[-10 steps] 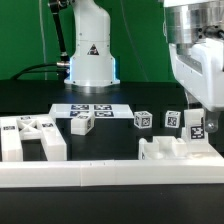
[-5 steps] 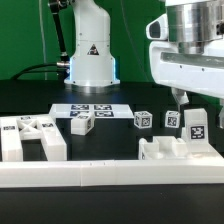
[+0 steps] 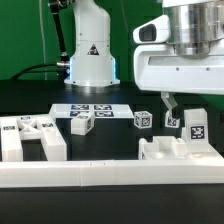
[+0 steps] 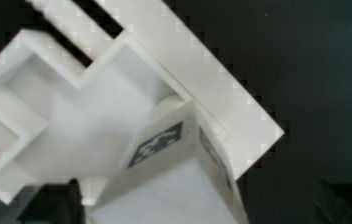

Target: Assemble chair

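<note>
Hovering tool (image 3: 191, 108): fingers spread, pinching nothing.
Chair part: small white plastic block with a square tag (image 3: 196, 126), just under the tool, near chunky white pieces (image 3: 165, 152).
Good move: go straight down, squeeze flat sides.

The gripper (image 3: 188, 104) has turned nearly in place, at the exterior view's right. It still hangs about as high above the tagged chair post (image 3: 196, 126) as before.
</note>
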### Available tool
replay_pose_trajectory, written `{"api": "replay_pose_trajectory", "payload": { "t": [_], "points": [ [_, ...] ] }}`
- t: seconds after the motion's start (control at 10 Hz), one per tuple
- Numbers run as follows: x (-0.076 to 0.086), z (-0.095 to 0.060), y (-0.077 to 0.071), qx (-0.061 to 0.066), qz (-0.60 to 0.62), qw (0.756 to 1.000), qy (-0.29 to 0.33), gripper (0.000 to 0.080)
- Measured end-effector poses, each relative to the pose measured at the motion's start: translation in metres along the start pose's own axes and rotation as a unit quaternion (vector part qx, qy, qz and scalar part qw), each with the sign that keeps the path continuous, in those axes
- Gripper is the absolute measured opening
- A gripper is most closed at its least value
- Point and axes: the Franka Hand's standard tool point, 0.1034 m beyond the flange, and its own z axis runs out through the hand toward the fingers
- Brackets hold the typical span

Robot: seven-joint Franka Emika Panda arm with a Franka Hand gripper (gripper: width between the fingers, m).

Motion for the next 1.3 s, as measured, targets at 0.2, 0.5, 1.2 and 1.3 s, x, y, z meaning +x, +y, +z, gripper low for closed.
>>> {"api": "replay_pose_trajectory", "payload": {
  "t": [0.2, 0.5, 1.2, 1.3],
  "points": [
    [0.0011, -0.0003, 0.0008, 0.000, -0.062, 0.998, 0.000, 0.0649],
    [0.0047, -0.0013, 0.0028, 0.000, -0.169, 0.986, 0.001, 0.0649],
    [0.0043, 0.0000, 0.0031, 0.000, -0.169, 0.986, 0.000, 0.0289],
    [0.0041, 0.0001, 0.0030, 0.000, -0.159, 0.987, 0.000, 0.0289]
  ]
}}
